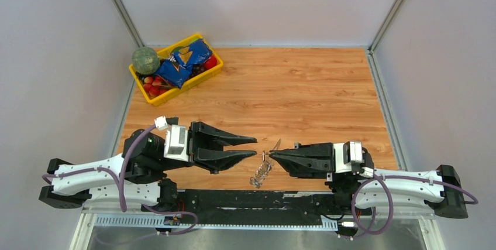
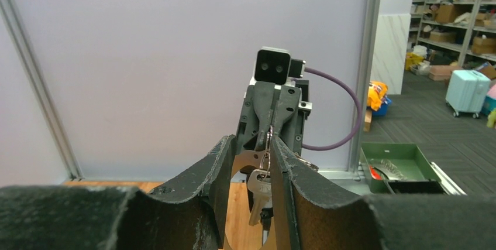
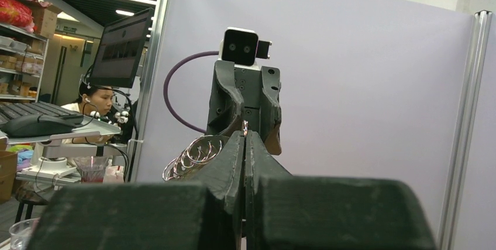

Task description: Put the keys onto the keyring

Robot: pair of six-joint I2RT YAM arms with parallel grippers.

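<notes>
My right gripper [image 1: 268, 155] is shut on a thin silvery keyring [image 2: 269, 144], pinched at its fingertips [image 3: 244, 134]. A silvery key [image 2: 258, 190] hangs from the ring. A bunch of several linked rings and keys [image 1: 261, 174] trails from it toward the near table edge, and also shows in the right wrist view [image 3: 193, 155]. My left gripper [image 1: 255, 146] is open and empty. It faces the right gripper tip to tip, a little apart. In the left wrist view the key shows through the gap of the left gripper [image 2: 252, 144]. A black-headed key is visible behind the silvery one.
A yellow bin [image 1: 153, 98] at the back left holds blue snack bags [image 1: 182, 61], a green ball [image 1: 145, 60] and red fruit. Grey walls enclose the wooden table [image 1: 304, 98] on three sides.
</notes>
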